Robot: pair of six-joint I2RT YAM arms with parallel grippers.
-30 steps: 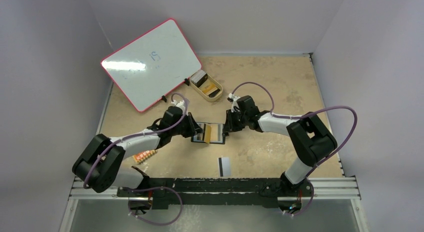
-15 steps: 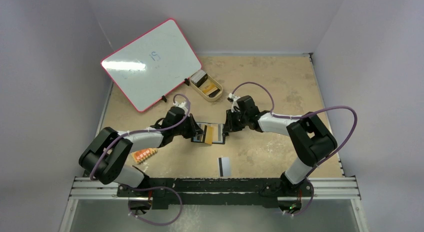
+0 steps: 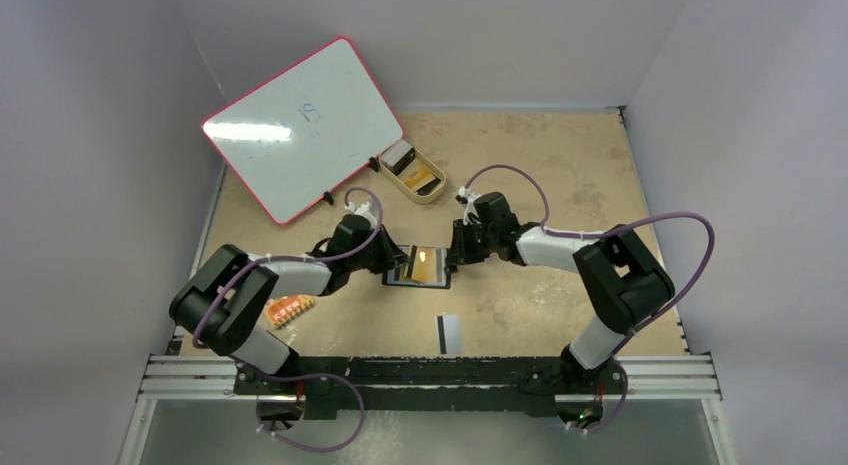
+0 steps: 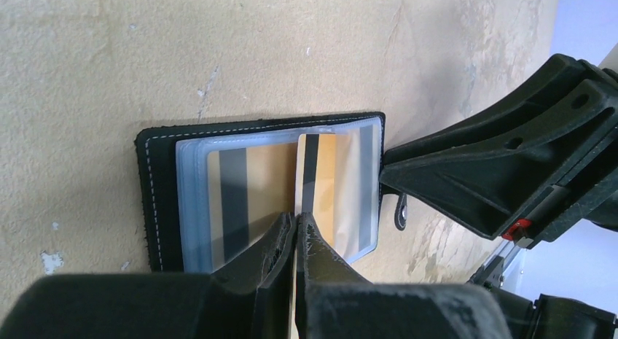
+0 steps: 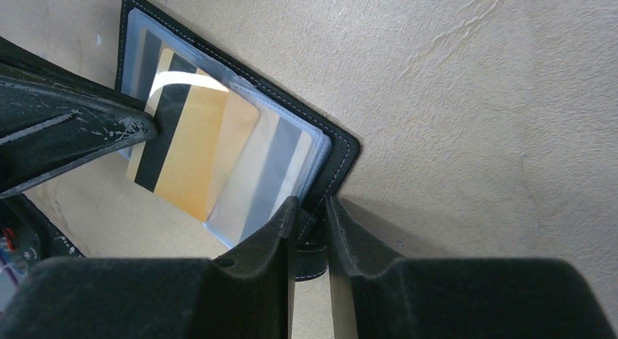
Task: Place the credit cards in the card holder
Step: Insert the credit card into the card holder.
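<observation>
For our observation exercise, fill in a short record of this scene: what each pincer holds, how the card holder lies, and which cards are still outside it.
Card holder: open flat on table, clear pockets up
Left pincer: shut on orange-gold card, partly in a pocket
Right pincer: part open at the holder's edge
Loose card: black-striped, on table near the arm bases
Tan tray: more cards inside

You'll find the card holder at centre frame on the desk, tray above it, whiteboard upper left, loose card below it.
</observation>
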